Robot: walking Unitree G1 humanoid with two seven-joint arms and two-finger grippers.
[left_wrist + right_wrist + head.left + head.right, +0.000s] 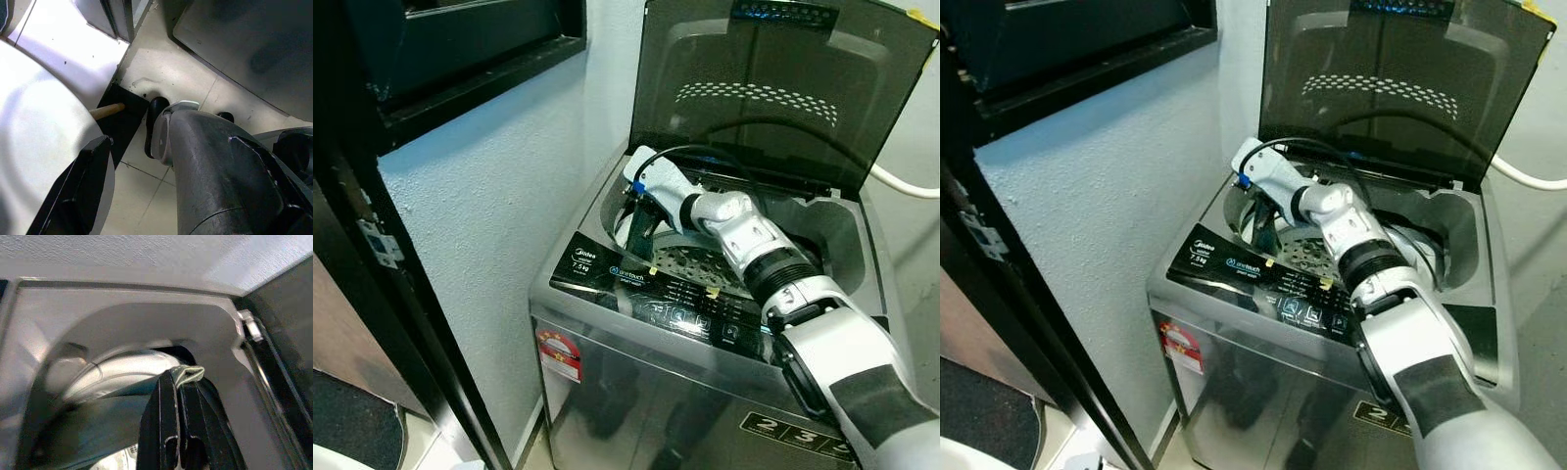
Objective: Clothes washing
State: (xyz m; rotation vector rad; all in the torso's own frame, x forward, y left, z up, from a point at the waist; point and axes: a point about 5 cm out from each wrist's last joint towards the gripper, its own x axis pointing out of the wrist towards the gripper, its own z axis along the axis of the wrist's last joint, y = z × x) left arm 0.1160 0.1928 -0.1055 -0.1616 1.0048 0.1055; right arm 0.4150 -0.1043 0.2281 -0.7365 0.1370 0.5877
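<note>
At the open top of the washing machine (636,392), left eye view: we see the lid (773,88) raised upright and the right end effector (636,220) reaching down into the left side of the drum (680,262), just behind the control panel (675,299). A black cable (744,127) loops from the wrist up across the front of the lid. We make out no clear pile of clothes in the drum here.

Right eye view: same scene. The right arm's forearm passes over the control panel, close to the buttons. A white hose (1528,178) runs along the wall behind the machine.

Left wrist view: the left end effector (161,186) hangs idle over a tiled floor (186,78), its 2 fingers standing apart with nothing between them.

Right wrist view: the right end effector's 2 fingers are pressed together on a large dark green-blue garment, by a fabric fold or tag as far as we can tell, pinched at the tips below the tub rim (122,323).

Risks, as we judge them:
- The pinch is at the very tips, so the garment could slip out as the arm moves.
- The forearm could brush the control panel and press a button.
- The cable could snag on the lid's edge and pull the lid down onto the arm.
- The fingers sit close to the tub rim, so a sideways move could scrape it.
</note>
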